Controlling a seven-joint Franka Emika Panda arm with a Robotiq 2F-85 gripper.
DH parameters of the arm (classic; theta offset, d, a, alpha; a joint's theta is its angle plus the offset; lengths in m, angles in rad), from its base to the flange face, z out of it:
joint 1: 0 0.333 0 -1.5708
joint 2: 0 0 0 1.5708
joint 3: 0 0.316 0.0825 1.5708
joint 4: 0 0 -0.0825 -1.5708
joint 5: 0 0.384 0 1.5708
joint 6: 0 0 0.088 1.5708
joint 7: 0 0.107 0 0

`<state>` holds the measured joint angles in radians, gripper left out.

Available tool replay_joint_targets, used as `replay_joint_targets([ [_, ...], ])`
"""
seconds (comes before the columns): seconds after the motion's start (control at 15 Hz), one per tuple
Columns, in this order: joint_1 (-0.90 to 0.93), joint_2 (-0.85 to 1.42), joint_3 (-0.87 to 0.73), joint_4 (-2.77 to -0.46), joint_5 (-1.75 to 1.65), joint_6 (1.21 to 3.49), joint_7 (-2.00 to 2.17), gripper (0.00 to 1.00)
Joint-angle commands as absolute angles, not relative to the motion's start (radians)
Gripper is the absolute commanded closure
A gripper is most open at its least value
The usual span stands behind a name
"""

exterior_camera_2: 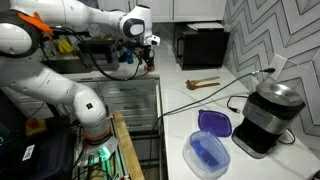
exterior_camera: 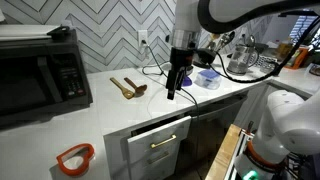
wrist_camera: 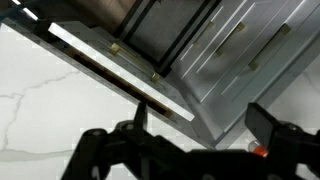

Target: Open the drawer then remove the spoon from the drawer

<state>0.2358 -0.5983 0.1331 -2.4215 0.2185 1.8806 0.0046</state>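
Observation:
The drawer [exterior_camera: 155, 141], with a grey-white front and a brass bar handle, sits under the counter edge. In the wrist view, the drawer [wrist_camera: 140, 58] shows a thin brown strip along its top, so it looks barely ajar. Its inside is hidden and no spoon is visible in it. My gripper [exterior_camera: 172, 94] hangs fingers down over the white counter, just behind the drawer's edge. It also shows in an exterior view [exterior_camera_2: 147, 66]. In the wrist view the gripper [wrist_camera: 200, 115] is open and empty, with its fingers astride the counter's front edge.
Two wooden utensils, one light tan and one darker brown, lie on the counter near the wall. A black microwave [exterior_camera: 40, 70] stands at one end. A blue container [exterior_camera_2: 210, 152] and its lid [exterior_camera_2: 213, 122] sit by a black appliance [exterior_camera_2: 265, 118]. An orange-red ring [exterior_camera: 75, 157] lies near the counter's front.

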Motion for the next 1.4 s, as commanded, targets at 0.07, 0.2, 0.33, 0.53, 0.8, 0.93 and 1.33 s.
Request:
replay_joint_targets([
  [0.07,0.225,-0.598,0.142,-2.419,0.223,1.877,0.0,0.0],
  [0.2,0.225,-0.598,0.142,-2.419,0.223,1.877,0.0,0.0],
  [0.33,0.248,-0.579,0.14,-2.444,0.233,1.906,-0.06,0.0],
  [0.53,0.278,-0.557,0.149,-2.471,0.223,1.921,-0.161,0.0],
  [0.8,0.326,-0.525,0.179,-2.548,0.213,2.054,-0.292,0.0],
  [0.93,0.347,-0.507,0.192,-2.6,0.21,2.167,-0.329,0.0],
  [1.33,0.368,-0.417,0.232,-2.728,0.127,2.512,-0.321,0.0],
])
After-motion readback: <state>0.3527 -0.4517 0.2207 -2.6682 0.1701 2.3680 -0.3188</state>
